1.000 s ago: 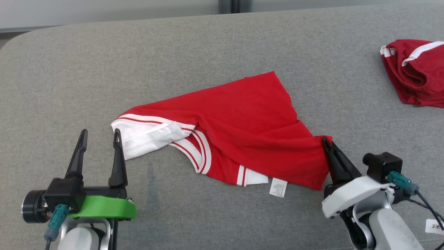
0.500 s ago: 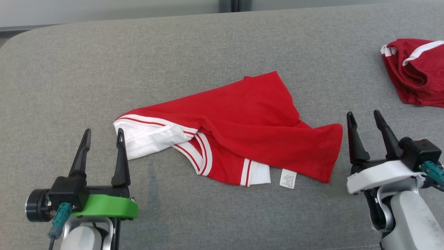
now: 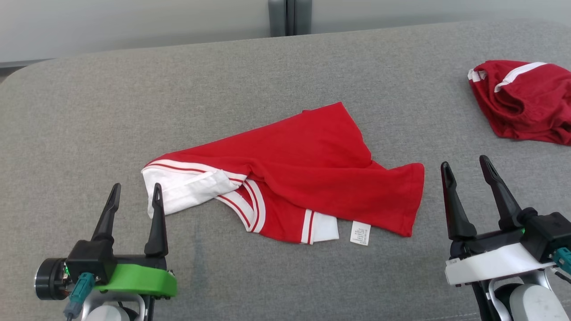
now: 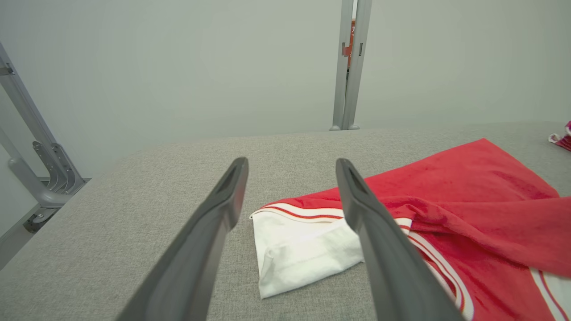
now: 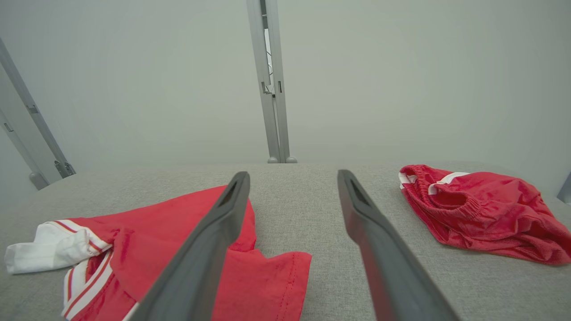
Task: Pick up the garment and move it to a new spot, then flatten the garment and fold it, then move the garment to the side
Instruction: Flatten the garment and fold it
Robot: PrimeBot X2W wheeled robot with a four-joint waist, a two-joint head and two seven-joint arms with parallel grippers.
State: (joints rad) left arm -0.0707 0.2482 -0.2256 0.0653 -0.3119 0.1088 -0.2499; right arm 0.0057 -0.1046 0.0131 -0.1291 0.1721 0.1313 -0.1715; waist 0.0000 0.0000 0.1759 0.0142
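Looking down from the head camera, I see the red garment (image 3: 312, 178) lying rumpled near the middle of the grey padded surface (image 3: 134, 98), somewhat toward its near edge. Its white sleeve (image 3: 187, 191), trimmed with red stripes, reaches toward the surface's left side. A white care label (image 3: 360, 232) lies at the near hem, and a red flap spreads toward the right. My left gripper (image 3: 137, 186) hovers at the near left, its fingers spread wide and empty, pointing at the white sleeve. My right gripper (image 3: 464, 161) sits at the near right, fingers likewise apart and holding nothing, just beside the garment's right hem but clear of it. A darker red garment (image 3: 522, 102) with white trim lies bunched by the far right edge, well apart from the first.
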